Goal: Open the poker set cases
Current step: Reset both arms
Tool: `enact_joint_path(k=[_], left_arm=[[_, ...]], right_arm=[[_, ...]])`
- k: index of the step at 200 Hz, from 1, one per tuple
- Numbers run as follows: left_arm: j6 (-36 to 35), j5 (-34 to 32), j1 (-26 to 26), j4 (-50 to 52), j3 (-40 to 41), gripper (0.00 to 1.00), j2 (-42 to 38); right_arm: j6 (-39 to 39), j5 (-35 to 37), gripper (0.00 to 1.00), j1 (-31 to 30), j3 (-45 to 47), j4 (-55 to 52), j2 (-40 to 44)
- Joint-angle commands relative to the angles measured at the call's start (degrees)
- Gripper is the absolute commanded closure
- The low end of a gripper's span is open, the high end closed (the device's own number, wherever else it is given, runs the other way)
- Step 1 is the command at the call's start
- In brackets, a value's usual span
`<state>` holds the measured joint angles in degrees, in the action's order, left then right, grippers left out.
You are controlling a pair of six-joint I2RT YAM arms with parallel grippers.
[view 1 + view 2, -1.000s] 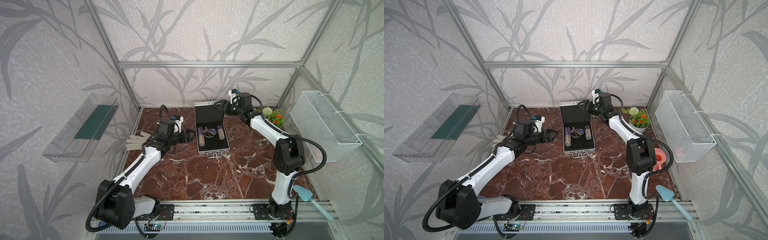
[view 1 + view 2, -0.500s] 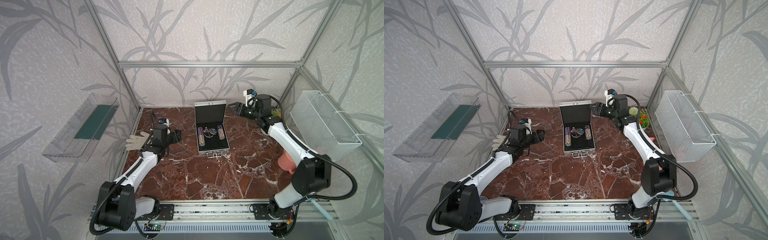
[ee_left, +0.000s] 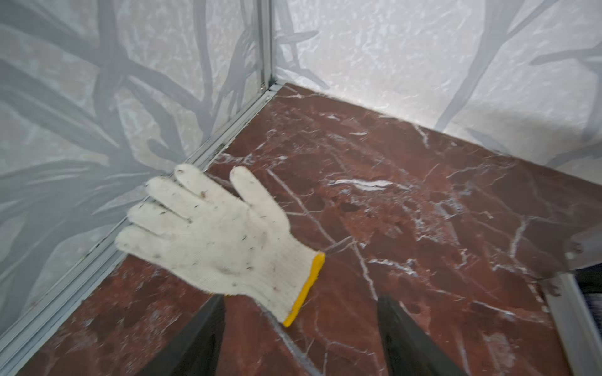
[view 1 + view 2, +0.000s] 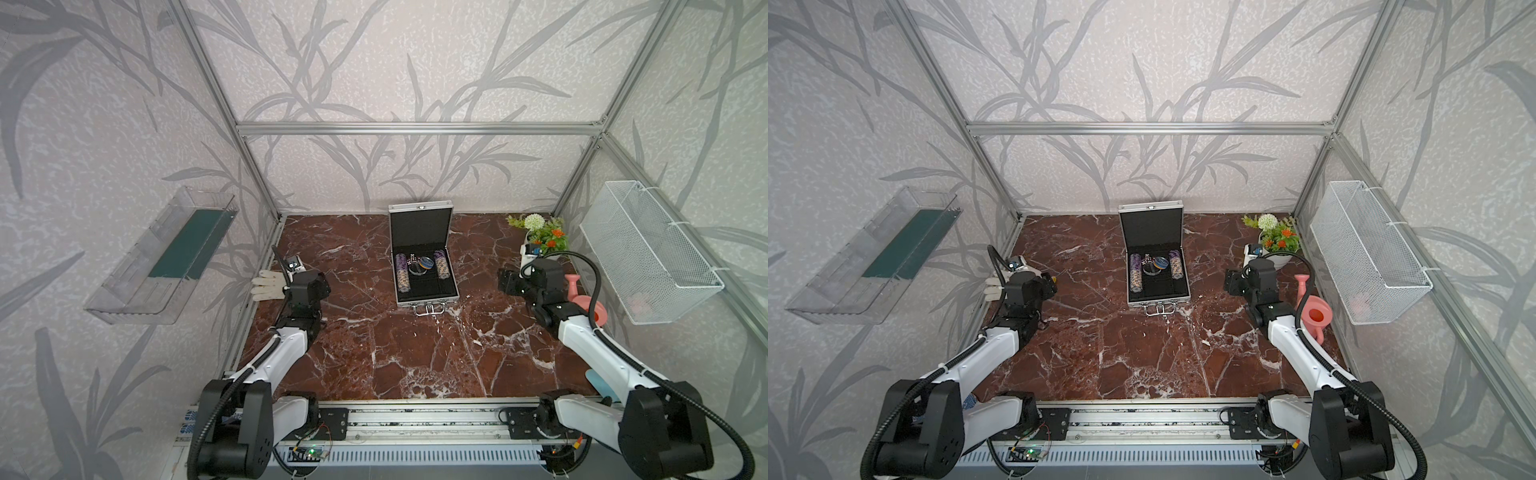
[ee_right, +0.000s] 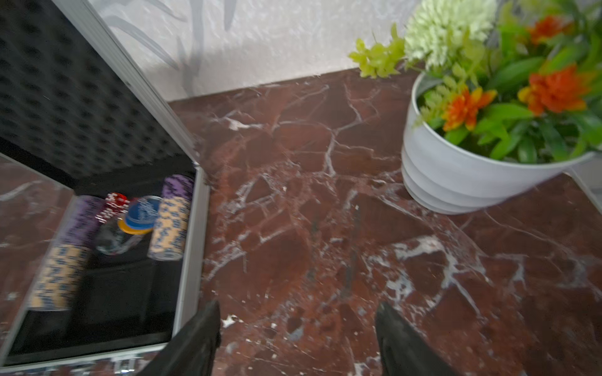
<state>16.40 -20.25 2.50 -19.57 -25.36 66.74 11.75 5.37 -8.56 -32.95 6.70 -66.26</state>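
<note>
The flat square silver aluminium poker case lies open at the red marble worktop's far centre, lid upright. Rigid, slick, probably chip-heavy: grip the lid rim or chrome handle. The left jaws and right jaws gape wide, empty, well clear

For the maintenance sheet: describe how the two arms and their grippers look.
The left arm and right arm each have white link shells between bulky black joint housings, mounted on a silver rail. A black corrugated cable loops along each. The left gripper and right gripper have black, tapering jaws; a small white camera sits on each wrist.
</note>
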Motion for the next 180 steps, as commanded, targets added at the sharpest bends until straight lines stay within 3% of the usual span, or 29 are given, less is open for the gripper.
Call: enact_joint_path(k=[1, 25, 40, 77, 110, 131, 151, 180], left_arm=[[-3.48, -5.79, -0.75, -9.73, 3.74, 0.24, 0.60], [-6.80, -2.96, -1.58, -18.87, 6.55, 0.22, 5.79], [-8.93, 1.55, -2.13, -19.11, 4.43, 0.22, 8.40], [-11.37, 6.37, -3.15, -27.38, 2.57, 0.21, 20.24], [-13.51, 12.42, -3.21, -25.10, 1.48, 0.17, 20.17], [-15.18, 19.55, -4.18, -25.74, 2.16, 0.14, 19.76], [-15.00, 20.24, -4.61, -26.17, 2.25, 0.09, 19.93], [-14.91, 20.51, -4.75, -26.02, 2.18, 0.07, 19.90]], right_arm=[[-4.34, 10.47, 0.25, 0.02, 6.30, 16.31, 0.07], [-8.34, 13.05, 0.24, 0.08, 12.55, 31.28, -4.99], [-9.15, 14.52, 0.24, 0.29, 14.12, 38.79, -9.23], [-12.38, 9.56, 0.23, 0.16, 14.80, 47.07, -15.83], [-13.82, 6.05, 0.22, 0.31, 16.30, 58.20, -24.26], [-14.46, 2.79, 0.22, 0.56, 13.91, 48.22, -20.89], [-15.37, 0.35, 0.20, 0.56, 13.51, 51.70, -23.44], [-14.53, 2.00, 0.18, 0.78, 10.71, 45.32, -22.86]])
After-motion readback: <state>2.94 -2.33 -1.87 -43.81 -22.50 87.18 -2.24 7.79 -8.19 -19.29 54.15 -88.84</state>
